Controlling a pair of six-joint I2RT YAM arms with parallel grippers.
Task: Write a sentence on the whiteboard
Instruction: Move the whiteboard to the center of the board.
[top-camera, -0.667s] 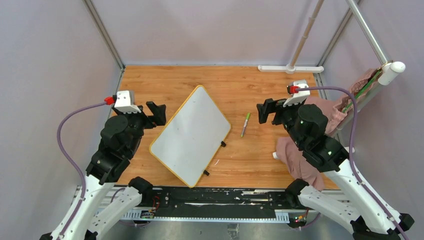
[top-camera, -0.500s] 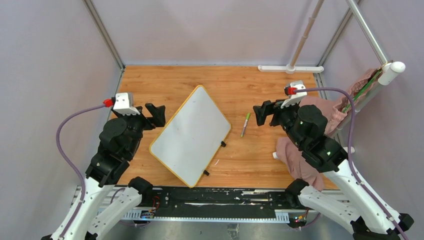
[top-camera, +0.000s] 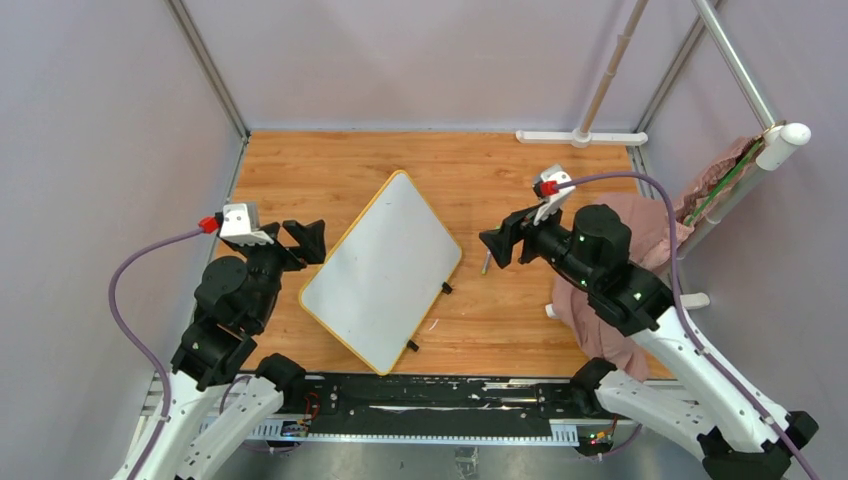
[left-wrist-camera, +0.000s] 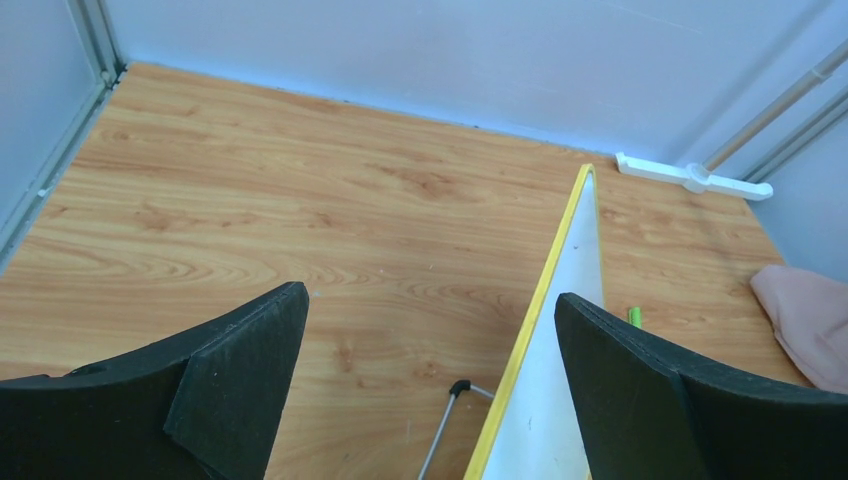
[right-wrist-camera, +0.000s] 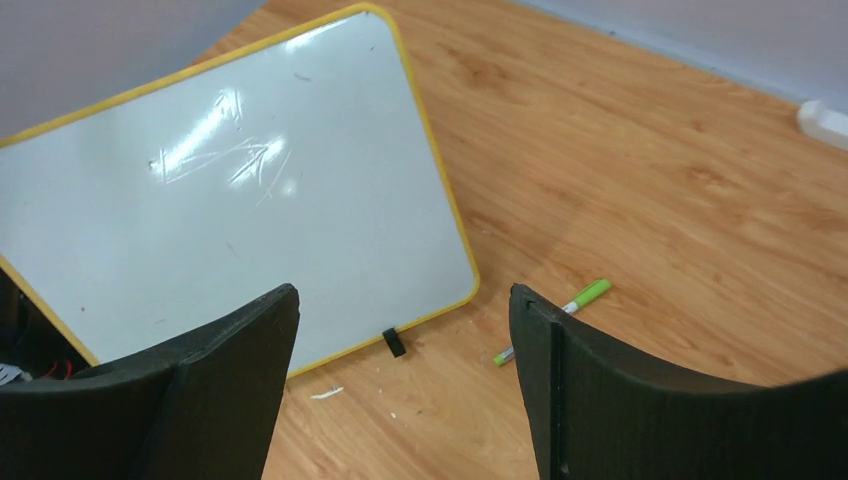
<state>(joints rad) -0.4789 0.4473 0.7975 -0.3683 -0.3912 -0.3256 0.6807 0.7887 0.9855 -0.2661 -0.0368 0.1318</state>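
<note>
Board: the glossy white rectangular whiteboard with the thin yellow-orange rim (right-wrist-camera: 250, 190) sits mid-table, propped at a slant on its small black clip feet (right-wrist-camera: 394, 342). Its face is blank, so the sentence is not yet begun.
Pen: the slim marker with the bright green end (right-wrist-camera: 556, 320) lies flat on the wooden tabletop (right-wrist-camera: 650, 180), near the board's footed edge and apart from it.
Right gripper (right-wrist-camera: 402, 292): jaws spread wide and empty, hanging above the board's corner and the marker.
Left gripper (left-wrist-camera: 428, 300): jaws wide and empty, higher than the board's far-side rim. It does not touch the rim.
Step in hand: by judgement, the pick-up of the marker.
Method: you bring the right jaws down across the barrel, not along it, and close at mid-length so the writing tip stands free.
Clearance: you stay off the clip foot — a knock there likely shifts the board.
Support: you steady the rim with the left jaws before any stroke.
Unverified: whether the cap is on.
</note>
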